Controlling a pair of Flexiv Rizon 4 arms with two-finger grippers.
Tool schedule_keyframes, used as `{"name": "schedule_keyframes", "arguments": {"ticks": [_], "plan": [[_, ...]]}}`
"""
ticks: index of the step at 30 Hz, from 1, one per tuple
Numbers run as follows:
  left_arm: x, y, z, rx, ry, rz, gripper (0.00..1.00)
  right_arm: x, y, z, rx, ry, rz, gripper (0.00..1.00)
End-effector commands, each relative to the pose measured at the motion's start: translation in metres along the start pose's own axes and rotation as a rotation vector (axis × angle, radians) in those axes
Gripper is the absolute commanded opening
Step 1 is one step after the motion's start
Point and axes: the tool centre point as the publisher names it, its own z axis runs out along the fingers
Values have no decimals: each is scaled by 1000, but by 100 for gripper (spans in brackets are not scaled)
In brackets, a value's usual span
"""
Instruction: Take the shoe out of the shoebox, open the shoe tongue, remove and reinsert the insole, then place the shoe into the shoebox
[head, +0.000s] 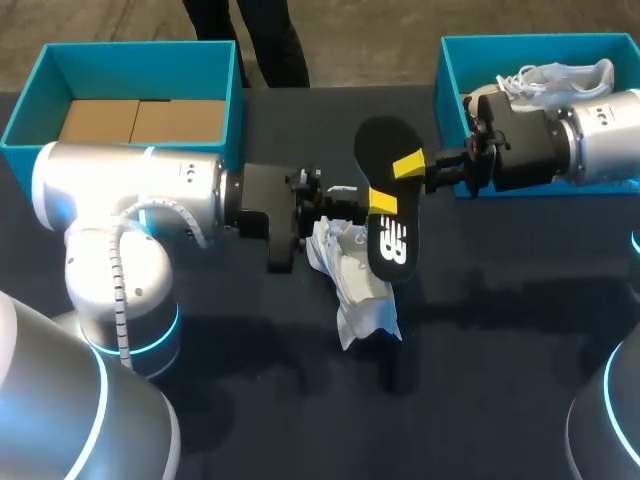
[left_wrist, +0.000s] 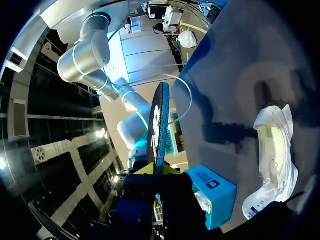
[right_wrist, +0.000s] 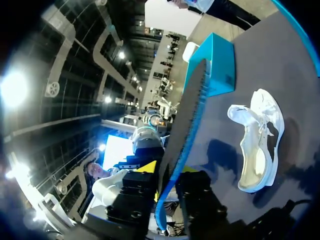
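Insole (head: 386, 150) out of shoe (head: 355, 285), so task roughly at its midpoint. Judged done from layout: shoe out of box, tongue presumably opened, insole removed. Left to do: reinsert insole, put shoe into box.

Left pincer (head: 383, 200) clamped on insole near its middle, yellow tip on top face. Right pincer (head: 408, 165) clamped on it too, from the opposite side, slightly nearer the far end. Same in both wrist views: insole edge-on, running out between own fingers. Reads as a handover or two-arm hold; cannot tell which arm carries the weight. Insole up in the air, over the shoe, apparently not touching it.

Shoe white, lying on its side on dark surface (head: 500, 300), just below insole and ahead of left pincer. Opening turned toward right wrist camera; held by neither pincer.

Containers:
- Left box (head: 140, 47), teal, far left corner of surface: only brown cardboard (head: 140, 120) inside, no shoe.
- Right box (head: 445, 70), teal, far right: second shoe (head: 560, 78), white with laces, partly hidden behind right arm.

Cannot tell which box takes the shoe; left box has the free room.
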Motion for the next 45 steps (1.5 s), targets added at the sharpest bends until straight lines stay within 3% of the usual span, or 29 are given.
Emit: {"name": "schedule_keyframes", "arguments": {"ticks": [1, 5, 6, 7, 8, 23, 36, 45], "plan": [[0, 0, 3, -4, -6, 0, 0, -2, 2, 3, -4, -2, -2, 0], [2, -3, 2, -5, -2, -37, 0, -3, 3, 2, -8, -7, -3, 0], [2, -4, 1, -7, 6, -42, 25, -4, 3, 2, -8, -8, -3, 0], [2, -4, 0, -11, 10, -51, 67, -5, 3, 2, -9, -9, -3, 0], [2, -5, -1, -8, 12, -62, 100, -6, 3, 2, -11, -12, -1, 0], [-5, 1, -38, 70, 332, -161, 100, -32, 4, -4, -11, -69, 60, 0], [-8, 14, -51, 192, 709, -233, 100, -44, 1, 5, 29, -119, 92, 0], [-7, 23, -52, 221, 934, -252, 100, -50, 1, 13, 71, -152, 107, 0]]}}
